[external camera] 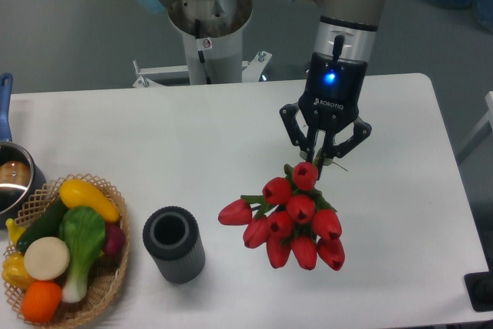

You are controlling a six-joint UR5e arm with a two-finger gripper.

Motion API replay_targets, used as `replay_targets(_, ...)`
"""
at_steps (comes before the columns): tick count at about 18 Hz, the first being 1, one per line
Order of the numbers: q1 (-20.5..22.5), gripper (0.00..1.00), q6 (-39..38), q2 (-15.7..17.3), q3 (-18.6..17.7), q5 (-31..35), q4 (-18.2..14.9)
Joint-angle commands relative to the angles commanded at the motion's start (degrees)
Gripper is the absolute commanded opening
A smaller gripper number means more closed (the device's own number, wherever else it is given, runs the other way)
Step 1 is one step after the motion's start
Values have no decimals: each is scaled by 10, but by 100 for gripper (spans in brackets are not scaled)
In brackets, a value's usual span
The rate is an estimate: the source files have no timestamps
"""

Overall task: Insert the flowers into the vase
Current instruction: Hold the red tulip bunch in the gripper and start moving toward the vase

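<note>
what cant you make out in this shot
- Flower stems: the buds of the flowers cover them.
- Vase interior: too dark to see into.
- Steel pot: cut off by the left edge.
- Gripper fingertips: closed at the stems, but leaves hide the contact.

A white table [192, 144] carries everything except perhaps the flowers. The vase [174, 243] stands upright on it. Left of the vase sit a wicker basket [108, 287] and, further left, a pot [14, 179].
</note>
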Motion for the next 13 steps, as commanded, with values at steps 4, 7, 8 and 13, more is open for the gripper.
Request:
replay_targets(4,0,18,-16,0,4,-15,0)
replay_targets(7,6,18,-38,-3,4,-80,0)
replay_targets(8,10,18,-40,-3,4,-96,0)
replay_targets(13,8,18,-39,-4,3,-104,1)
